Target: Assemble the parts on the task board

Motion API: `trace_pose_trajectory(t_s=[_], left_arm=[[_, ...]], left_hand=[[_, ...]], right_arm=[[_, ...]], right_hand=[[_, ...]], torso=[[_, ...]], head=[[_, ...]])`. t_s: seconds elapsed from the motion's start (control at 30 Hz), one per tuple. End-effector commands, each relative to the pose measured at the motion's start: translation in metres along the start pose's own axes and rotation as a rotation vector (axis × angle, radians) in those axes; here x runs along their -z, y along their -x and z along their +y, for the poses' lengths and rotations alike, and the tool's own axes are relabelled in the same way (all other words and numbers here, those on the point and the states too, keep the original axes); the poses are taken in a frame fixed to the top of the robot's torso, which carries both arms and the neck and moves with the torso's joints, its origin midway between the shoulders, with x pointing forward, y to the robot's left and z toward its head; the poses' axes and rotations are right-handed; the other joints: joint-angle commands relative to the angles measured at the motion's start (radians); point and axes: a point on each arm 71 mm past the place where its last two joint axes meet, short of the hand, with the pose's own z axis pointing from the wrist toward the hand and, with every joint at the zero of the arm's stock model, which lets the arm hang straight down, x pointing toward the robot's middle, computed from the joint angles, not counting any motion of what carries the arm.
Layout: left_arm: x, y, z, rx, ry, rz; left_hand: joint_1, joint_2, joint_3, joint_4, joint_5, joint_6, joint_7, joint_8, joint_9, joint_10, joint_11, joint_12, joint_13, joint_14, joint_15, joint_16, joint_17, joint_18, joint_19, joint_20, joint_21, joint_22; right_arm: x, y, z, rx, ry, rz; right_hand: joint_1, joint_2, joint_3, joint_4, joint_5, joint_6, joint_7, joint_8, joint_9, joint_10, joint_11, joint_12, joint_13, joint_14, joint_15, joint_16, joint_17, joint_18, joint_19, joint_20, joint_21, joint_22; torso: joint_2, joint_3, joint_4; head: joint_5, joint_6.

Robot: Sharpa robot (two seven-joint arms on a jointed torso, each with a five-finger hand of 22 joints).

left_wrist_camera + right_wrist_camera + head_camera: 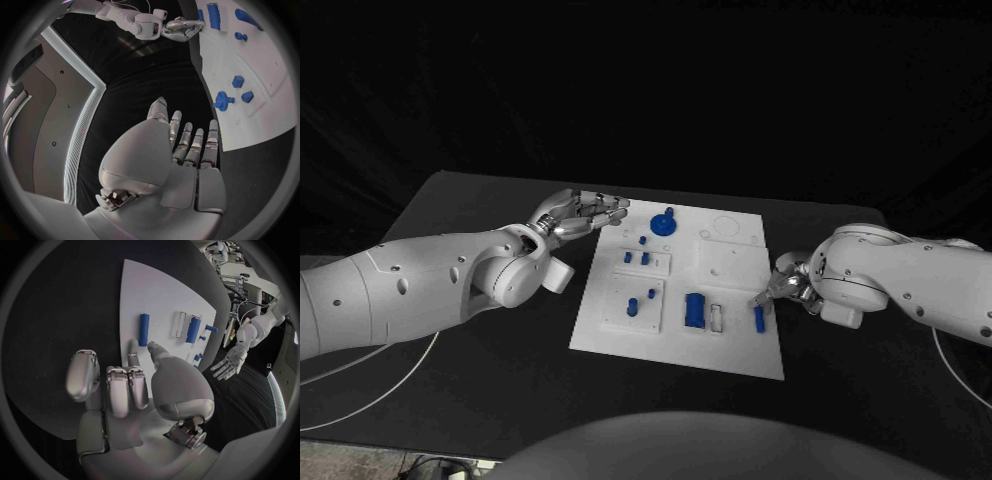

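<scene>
Seemingly mid-task: several parts (694,311) are seated on task board (678,290); blue rod (760,319) is left loose by right hand (780,287), nothing held; left hand (584,213) is spread, empty.

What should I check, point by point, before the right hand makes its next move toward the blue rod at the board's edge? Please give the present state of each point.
1. Right hand free of any part: ok, it holds nothing, fingers partly curled.
2. Blue rod reachable: ok, it lies on the task board near its right edge, just beside the right hand.
3. Rod touched already: cannot tell; in the right wrist view the fingertips are close to it, seemingly apart.
4. Left hand out of the way: ok, open at the board's far left corner.
5. Blue block and the frame clear of the rod: ok, apart.
</scene>
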Motion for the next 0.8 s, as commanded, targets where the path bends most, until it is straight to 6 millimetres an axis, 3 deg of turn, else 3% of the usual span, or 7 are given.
trace_pose_trajectory(t_s=[0.03, 0.47, 0.8], left_arm=[[-0.0004, -0.0027, -0.0006, 0.005, -0.007, 0.022], [-0.0003, -0.003, -0.0001, 0.005, -0.005, 0.024], [-0.0002, -0.0031, 0.0, 0.004, -0.003, 0.025]], left_hand=[[0.008, 0.0, -0.006, -0.002, 0.004, 0.001, 0.005, 0.005, 0.002, 0.007, 0.0, 0.005, 0.0, 0.007, 0.0, 0.004, 0.001, -0.015, 0.008, 0.001, 0.005, -0.002], [0.01, 0.0, -0.006, -0.002, 0.004, 0.001, 0.005, 0.006, 0.002, 0.007, 0.001, 0.006, 0.0, 0.009, 0.002, 0.005, 0.001, -0.014, 0.009, 0.001, 0.006, -0.002], [0.016, -0.001, -0.005, -0.005, 0.006, 0.0, 0.006, 0.006, 0.002, 0.007, 0.002, 0.005, 0.0, 0.01, 0.004, 0.006, 0.001, -0.013, 0.011, 0.001, 0.007, -0.003]], right_arm=[[-0.0018, -0.0052, -0.0003, 0.031, -0.008, 0.031], [-0.0033, -0.0072, 0.0009, 0.046, -0.011, 0.036], [-0.0056, -0.011, -0.0013, 0.012, -0.01, 0.049]], right_hand=[[0.009, -0.004, 0.002, -0.009, -0.022, -0.006, 0.0, -0.005, -0.003, 0.104, -0.007, 0.004, 0.263, 0.104, -0.006, 0.003, 0.263, 0.02, -0.004, -0.001, -0.005, 0.155], [0.045, -0.007, 0.017, -0.046, -0.046, -0.009, -0.001, -0.009, -0.005, 0.104, -0.007, 0.004, 0.263, 0.104, -0.006, 0.003, 0.263, 0.023, -0.009, 0.0, -0.023, 0.15], [0.085, 0.005, 0.072, -0.099, 0.114, -0.001, -0.008, -0.01, -0.01, 0.104, -0.013, 0.004, 0.263, 0.104, -0.011, 0.003, 0.263, 0.026, -0.014, -0.005, -0.047, 0.146]], torso=[[0.0, -0.0001, 0.0002], [0.001, -0.0001, 0.0], [0.001, 0.0001, -0.0002]], head=[[0.001, 0.0], [0.002, 0.0], [0.005, 0.0]])
